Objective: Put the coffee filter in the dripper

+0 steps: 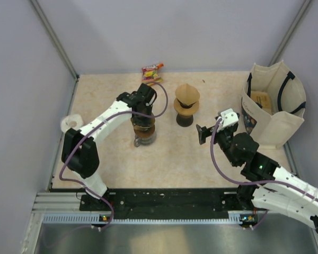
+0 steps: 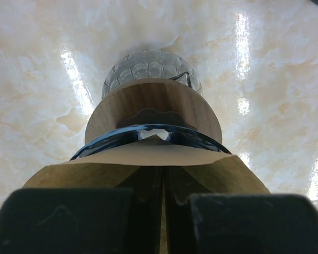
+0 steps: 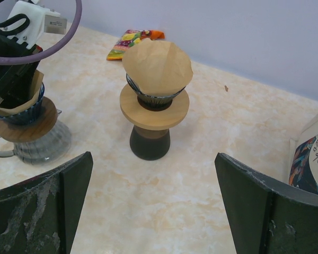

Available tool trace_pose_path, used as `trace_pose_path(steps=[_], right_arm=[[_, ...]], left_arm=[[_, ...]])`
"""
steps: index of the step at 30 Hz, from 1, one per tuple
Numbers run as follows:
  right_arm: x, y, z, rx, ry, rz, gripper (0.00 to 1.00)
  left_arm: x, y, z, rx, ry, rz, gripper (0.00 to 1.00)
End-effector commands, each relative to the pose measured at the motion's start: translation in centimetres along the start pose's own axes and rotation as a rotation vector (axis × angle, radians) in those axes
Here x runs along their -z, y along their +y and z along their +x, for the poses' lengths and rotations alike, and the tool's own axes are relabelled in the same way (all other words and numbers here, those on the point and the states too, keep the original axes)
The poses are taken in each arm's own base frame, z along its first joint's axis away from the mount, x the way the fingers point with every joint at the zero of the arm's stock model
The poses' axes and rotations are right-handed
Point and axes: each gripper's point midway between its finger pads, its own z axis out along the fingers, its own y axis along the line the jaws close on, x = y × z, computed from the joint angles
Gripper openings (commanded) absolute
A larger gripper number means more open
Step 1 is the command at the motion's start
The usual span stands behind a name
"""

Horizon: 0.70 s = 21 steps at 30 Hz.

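My left gripper [image 1: 143,115] is shut inside a brown paper coffee filter [image 2: 148,159] in the mouth of the dark glass dripper [image 2: 203,142]. The dripper has a wooden collar [image 2: 148,100] and stands on a clear glass carafe [image 2: 144,64] left of the table's centre [image 1: 143,135]. In the left wrist view the filter's upper edge lies open around my fingers [image 2: 69,222]. In the right wrist view the filter [image 3: 21,106] shows in the dripper under the left gripper. My right gripper [image 1: 203,134] is open and empty, well above the table to the right, facing both drippers.
A second dripper with a wooden collar on a dark stand [image 1: 186,106] carries a cone of brown filters [image 3: 158,66] at centre. A snack packet [image 1: 151,71] lies at the back. A cream tote bag [image 1: 275,108] stands at the right. A white object [image 1: 70,123] sits at the left edge.
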Motion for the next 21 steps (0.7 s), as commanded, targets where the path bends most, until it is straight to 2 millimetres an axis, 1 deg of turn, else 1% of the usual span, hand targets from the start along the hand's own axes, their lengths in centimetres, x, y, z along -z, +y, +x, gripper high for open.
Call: trace_pose_path(steps=[1, 8, 13, 21], right_arm=[[0.1, 0.3, -0.7, -0.01, -0.024, -0.017, 0.99], [0.0, 0.4, -0.6, -0.005, -0.019, -0.017, 0.99], [0.0, 0.4, -0.5, -0.004, -0.017, -0.017, 0.99], [-0.1, 0.5, -0.4, 0.001, -0.015, -0.019, 0.99]], left_arm=[[2.9, -0.5, -1.9, 0.002, -0.089, 0.03, 0.07], [3.1, -0.6, -2.0, 0.0, -0.097, 0.031, 0.08], [3.6, -0.3, -2.2, 0.005, -0.109, 0.018, 0.08], [5.7, -0.5, -3.4, 0.008, -0.177, 0.03, 0.09]])
